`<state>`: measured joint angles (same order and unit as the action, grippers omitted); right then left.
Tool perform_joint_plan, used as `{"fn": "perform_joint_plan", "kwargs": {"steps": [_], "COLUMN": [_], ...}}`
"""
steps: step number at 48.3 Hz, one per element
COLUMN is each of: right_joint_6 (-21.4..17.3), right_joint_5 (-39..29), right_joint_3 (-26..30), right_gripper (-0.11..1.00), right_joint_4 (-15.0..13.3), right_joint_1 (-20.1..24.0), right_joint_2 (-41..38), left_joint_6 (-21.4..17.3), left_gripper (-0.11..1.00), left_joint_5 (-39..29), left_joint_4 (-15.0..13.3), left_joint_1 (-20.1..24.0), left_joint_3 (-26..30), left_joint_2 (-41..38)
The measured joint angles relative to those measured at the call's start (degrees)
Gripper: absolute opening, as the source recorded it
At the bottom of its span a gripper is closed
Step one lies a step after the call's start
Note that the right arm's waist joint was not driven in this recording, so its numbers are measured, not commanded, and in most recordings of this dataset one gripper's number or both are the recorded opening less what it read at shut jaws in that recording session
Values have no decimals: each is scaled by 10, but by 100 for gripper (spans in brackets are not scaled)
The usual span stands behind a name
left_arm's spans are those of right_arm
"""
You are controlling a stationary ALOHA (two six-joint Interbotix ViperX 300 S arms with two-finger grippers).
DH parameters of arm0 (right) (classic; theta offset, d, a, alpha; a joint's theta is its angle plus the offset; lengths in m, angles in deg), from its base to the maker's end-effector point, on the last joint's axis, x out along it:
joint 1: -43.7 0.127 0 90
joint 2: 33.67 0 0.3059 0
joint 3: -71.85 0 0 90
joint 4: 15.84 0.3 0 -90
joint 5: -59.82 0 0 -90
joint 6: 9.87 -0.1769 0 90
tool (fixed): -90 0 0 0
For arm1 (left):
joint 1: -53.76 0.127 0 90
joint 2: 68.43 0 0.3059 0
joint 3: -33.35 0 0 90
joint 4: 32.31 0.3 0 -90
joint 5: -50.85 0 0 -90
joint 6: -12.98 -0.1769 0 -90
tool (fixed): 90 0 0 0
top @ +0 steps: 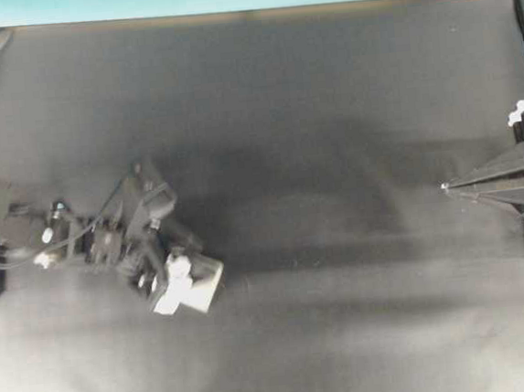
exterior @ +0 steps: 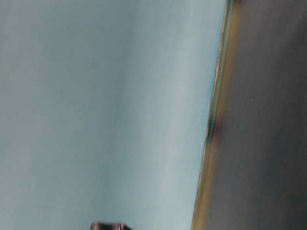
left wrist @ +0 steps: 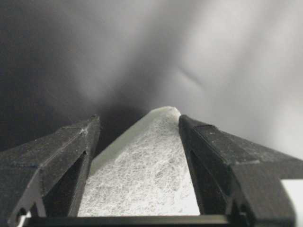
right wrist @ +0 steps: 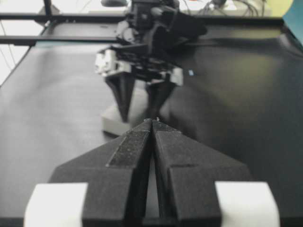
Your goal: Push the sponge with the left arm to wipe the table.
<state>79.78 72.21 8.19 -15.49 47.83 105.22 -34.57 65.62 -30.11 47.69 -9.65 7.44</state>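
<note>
White, fibrous sponge (left wrist: 142, 175) fills the gap between the spread jaws of the left gripper (left wrist: 137, 124) in its wrist view, one corner pointing ahead past the fingertips. Whether the fingers pinch its sides or merely straddle it, I cannot tell. From above, the sponge (top: 199, 284) lies on the matte black worktop (top: 328, 108) at its left side, just under the left gripper (top: 182, 274), turned diagonally to the worktop's edges. It looks close to square, so no long axis can be told.

The wiping push looks to be in hand, with most of the worktop unswept. The next move calls for steady downward pressure and a level sweep, so the sponge does not slip out sideways.

Far across, the right gripper (top: 447, 186) rests with jaws pressed together, well apart.
</note>
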Motion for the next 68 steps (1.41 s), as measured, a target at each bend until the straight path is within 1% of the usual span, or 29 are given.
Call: {"fn": "perform_joint_plan", "kwargs": {"steps": [3,12,19,26,30,38,41,43,48,55,68], "right_joint_6": [1,0,0,1,0,0,1,0,0,0,0], "right_joint_5": [-9,-24,-26,-26,-26,-26,-26,-26,-27,-26,-27], "right_joint_3": [-1,-1,-1,-1,-1,-1,-1,0,0,-1,-7], "right_gripper": [0,0,0,0,0,0,0,0,0,0,0], "right_joint_4": [0,0,0,1,1,0,0,1,1,1,1], "right_joint_1": [0,0,0,0,0,0,0,0,0,0,0], "right_joint_2": [6,25,33,36,35,36,36,36,36,36,39], "left_joint_6": [15,43,69,81,82,70,61,47,16,-12,-29], "left_gripper": [66,66,66,66,66,66,66,66,66,66,66], "left_joint_5": [0,0,-1,-1,-1,-2,-3,-3,-4,-7,-22], "left_joint_4": [0,1,0,1,1,1,1,1,1,1,1], "left_joint_1": [-20,-77,-132,-175,-187,-180,-171,-162,-144,-146,-141], "left_joint_3": [-4,-11,-10,-7,-4,-4,-4,-4,-4,-4,-31], "left_joint_2": [2,4,4,4,3,5,11,18,48,98,192]}}
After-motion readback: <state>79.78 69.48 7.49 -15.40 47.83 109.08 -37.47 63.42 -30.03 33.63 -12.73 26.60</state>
